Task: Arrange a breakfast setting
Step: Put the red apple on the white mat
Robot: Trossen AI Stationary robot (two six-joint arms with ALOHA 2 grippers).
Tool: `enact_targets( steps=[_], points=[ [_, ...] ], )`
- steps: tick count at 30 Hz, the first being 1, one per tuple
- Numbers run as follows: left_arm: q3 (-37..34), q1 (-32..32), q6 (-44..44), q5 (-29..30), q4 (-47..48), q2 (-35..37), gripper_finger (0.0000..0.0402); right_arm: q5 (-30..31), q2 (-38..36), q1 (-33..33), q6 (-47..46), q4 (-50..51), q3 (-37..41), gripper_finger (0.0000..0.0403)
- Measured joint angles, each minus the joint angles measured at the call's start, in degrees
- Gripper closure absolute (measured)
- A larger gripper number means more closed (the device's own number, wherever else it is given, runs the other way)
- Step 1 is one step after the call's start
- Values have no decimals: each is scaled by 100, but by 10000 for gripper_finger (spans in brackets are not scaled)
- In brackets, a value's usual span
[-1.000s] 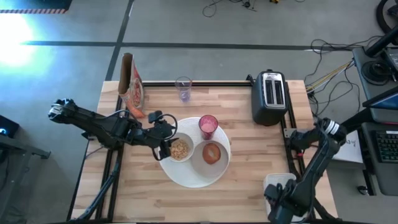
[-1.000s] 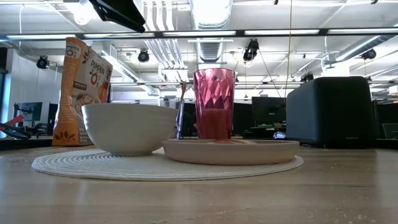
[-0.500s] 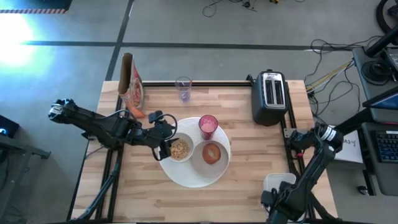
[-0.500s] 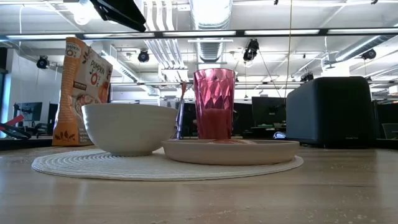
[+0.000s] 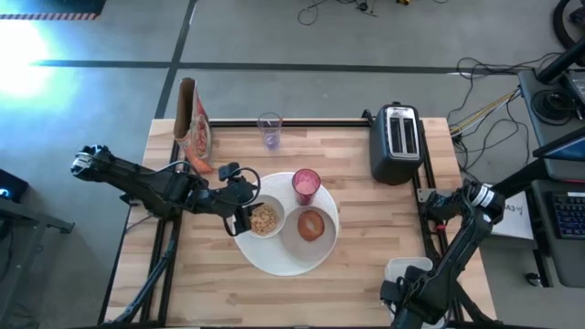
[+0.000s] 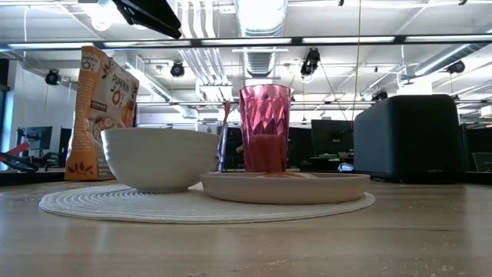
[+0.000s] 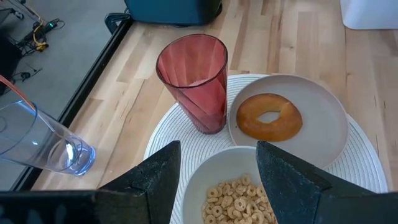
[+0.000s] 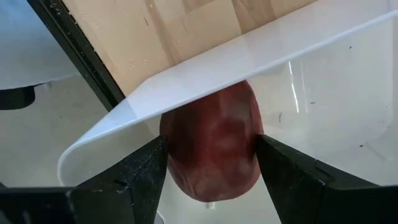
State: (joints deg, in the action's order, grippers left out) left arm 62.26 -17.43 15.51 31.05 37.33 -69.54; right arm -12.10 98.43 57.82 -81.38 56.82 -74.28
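The small dark-red fruit sits in the white tray at the surface's near right corner, between the right end effector's 2 fingers, which close against its sides. The left end effector, partly open, hovers over the cereal bowl on the round mat, beside the pink tumbler and the bagel plate.
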Motion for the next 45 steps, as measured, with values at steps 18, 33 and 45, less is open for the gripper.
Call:
enact_targets(
  steps=[18,33,45],
  points=[
    [-2,1,0,0,-5,0,208,-293,-20,-11,-2,-68,375,180],
    [0,0,0,4,-38,0,208,-312,-108,-11,-49,-146,348,287],
    [-2,0,0,7,-49,0,208,-290,-751,-9,-507,-177,260,291]
  ],
)
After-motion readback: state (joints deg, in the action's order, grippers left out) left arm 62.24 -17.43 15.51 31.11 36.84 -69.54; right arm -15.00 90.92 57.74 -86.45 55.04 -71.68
